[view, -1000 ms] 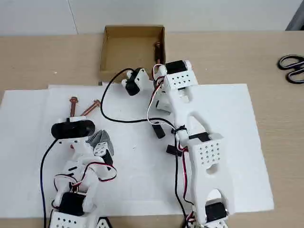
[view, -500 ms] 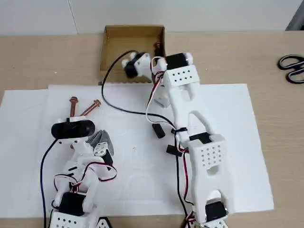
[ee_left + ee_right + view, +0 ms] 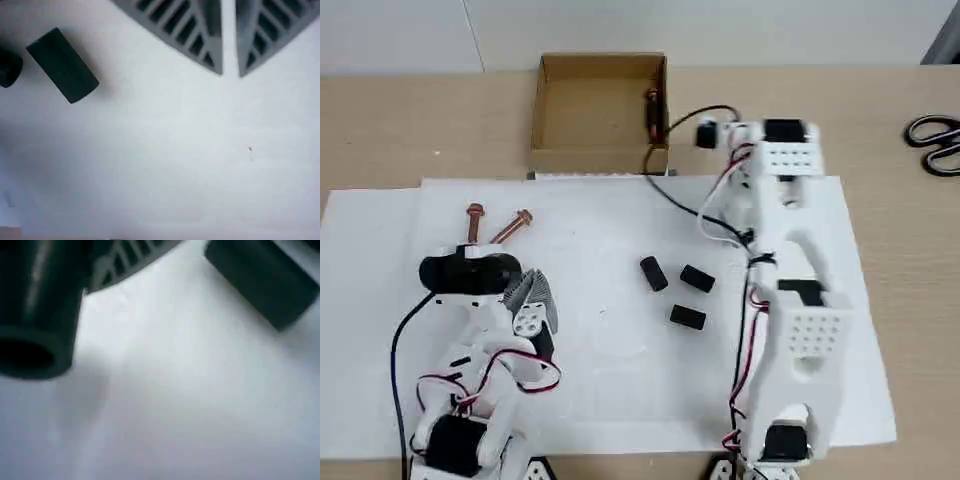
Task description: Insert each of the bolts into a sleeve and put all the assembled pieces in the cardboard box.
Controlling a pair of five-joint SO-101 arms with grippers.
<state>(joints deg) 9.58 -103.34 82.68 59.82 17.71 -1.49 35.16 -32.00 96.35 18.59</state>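
Note:
The cardboard box (image 3: 595,150) stands at the back of the table, and one bolt in a sleeve (image 3: 653,106) leans against its right inner wall. Two copper bolts (image 3: 475,222) (image 3: 513,226) lie on the white paper at the left. Three black sleeves (image 3: 653,273) (image 3: 697,278) (image 3: 688,317) lie mid-paper. My left gripper (image 3: 532,298) hovers below the bolts; its grey fingers (image 3: 200,35) have only a slit between them, with nothing held, and a sleeve (image 3: 62,65) lies off to one side. The right arm (image 3: 782,160) stretches to the right of the box. The right wrist view has a hollow sleeve (image 3: 35,310) very close and another sleeve (image 3: 262,282) on the paper.
White paper (image 3: 600,390) covers the middle of the wooden table. Scissors (image 3: 935,143) lie at the far right edge. A black cable (image 3: 675,195) trails from the right arm's wrist across the paper near the box.
The right arm has swung from over the box's front right corner to the right, fully uncovering one of the three sleeves. The left arm has shifted slightly.

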